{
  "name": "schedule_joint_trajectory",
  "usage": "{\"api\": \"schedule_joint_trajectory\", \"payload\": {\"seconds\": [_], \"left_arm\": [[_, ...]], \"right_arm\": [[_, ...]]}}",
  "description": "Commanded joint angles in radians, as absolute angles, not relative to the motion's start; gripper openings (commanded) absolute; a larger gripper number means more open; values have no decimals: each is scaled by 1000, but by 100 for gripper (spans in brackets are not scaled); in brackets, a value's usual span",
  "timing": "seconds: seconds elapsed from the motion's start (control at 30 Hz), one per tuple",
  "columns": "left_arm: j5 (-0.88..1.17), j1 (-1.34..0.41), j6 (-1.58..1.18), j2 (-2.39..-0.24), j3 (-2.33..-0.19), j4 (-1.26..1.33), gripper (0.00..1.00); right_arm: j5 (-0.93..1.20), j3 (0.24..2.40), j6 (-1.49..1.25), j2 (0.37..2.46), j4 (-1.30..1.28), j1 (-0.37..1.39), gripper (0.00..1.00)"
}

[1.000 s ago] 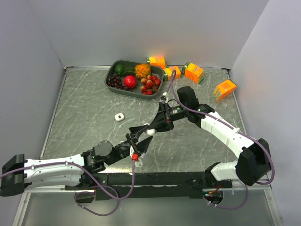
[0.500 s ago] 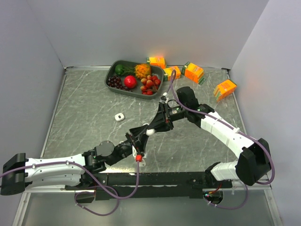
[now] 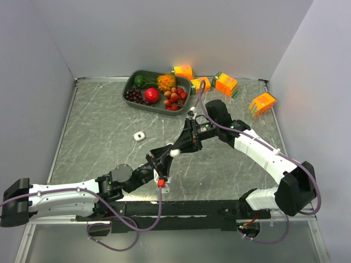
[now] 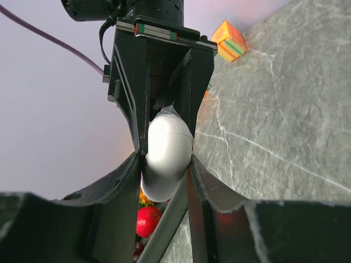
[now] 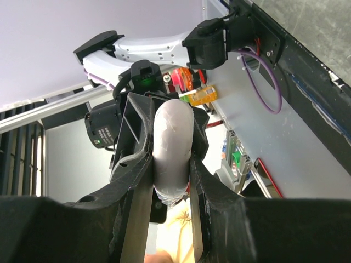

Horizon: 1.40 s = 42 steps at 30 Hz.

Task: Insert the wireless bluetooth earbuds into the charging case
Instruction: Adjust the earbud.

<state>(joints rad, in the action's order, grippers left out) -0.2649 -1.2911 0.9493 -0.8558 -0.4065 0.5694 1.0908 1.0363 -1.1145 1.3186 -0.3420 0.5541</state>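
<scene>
Your left gripper (image 4: pixel 166 174) and right gripper (image 5: pixel 171 164) meet above the marbled worktop (image 3: pixel 98 126), both clamped on one white charging case (image 3: pixel 174 153) held between them in mid-air; a second small white case (image 3: pixel 138 136) lies well apart.

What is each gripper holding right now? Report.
Left gripper: shut on the white case.
Right gripper: shut on the same white case.

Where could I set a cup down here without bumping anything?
The table's left side is bare, from the left wall to the small white case. A smaller patch lies between the right arm and the right wall. Crowded: the far edge with the fruit tray and juice boxes, and the middle, where left gripper and right gripper clamp the charging case.
</scene>
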Motion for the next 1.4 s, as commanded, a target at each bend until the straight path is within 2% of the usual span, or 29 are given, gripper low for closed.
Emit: {"api": "schedule_joint_trajectory", "payload": {"seconds": [0.0,0.13,0.23,0.33,0.73,0.87,0.9,1.03,1.07,1.1,1.17,1.2,1.37], "left_arm": [[-285,-1296,861,-827,-436,577,1],[-284,-1298,801,-804,-442,551,1],[-279,-1298,763,-788,-448,531,1],[-279,-1298,738,-778,-451,517,1],[-267,-1298,537,-743,-466,466,1],[-296,-1293,411,-721,-497,430,1],[-304,-1292,341,-716,-512,414,1],[-287,-1252,112,-678,-560,348,1],[-263,-1218,66,-672,-571,310,1],[-200,-1195,-43,-670,-599,290,1],[-97,-1111,-171,-675,-630,237,1],[-50,-1083,-210,-680,-661,226,1],[363,-911,-397,-765,-739,209,1]], "right_arm": [[1115,1152,-1094,1262,-368,569,35],[1111,1195,-1088,1253,-383,568,45],[1111,1210,-1085,1250,-394,569,58],[1114,1216,-1080,1243,-400,569,64],[1014,1362,-892,1246,-639,568,65],[850,1479,-735,1236,-814,566,64],[754,1514,-706,1226,-860,566,64],[426,1459,-595,1105,-797,577,65],[373,1422,-572,1024,-746,580,66],[260,1342,-549,982,-700,597,73],[216,1263,-525,902,-615,601,86],[219,1252,-476,890,-604,603,99],[299,1207,-407,859,-566,606,99]]}}
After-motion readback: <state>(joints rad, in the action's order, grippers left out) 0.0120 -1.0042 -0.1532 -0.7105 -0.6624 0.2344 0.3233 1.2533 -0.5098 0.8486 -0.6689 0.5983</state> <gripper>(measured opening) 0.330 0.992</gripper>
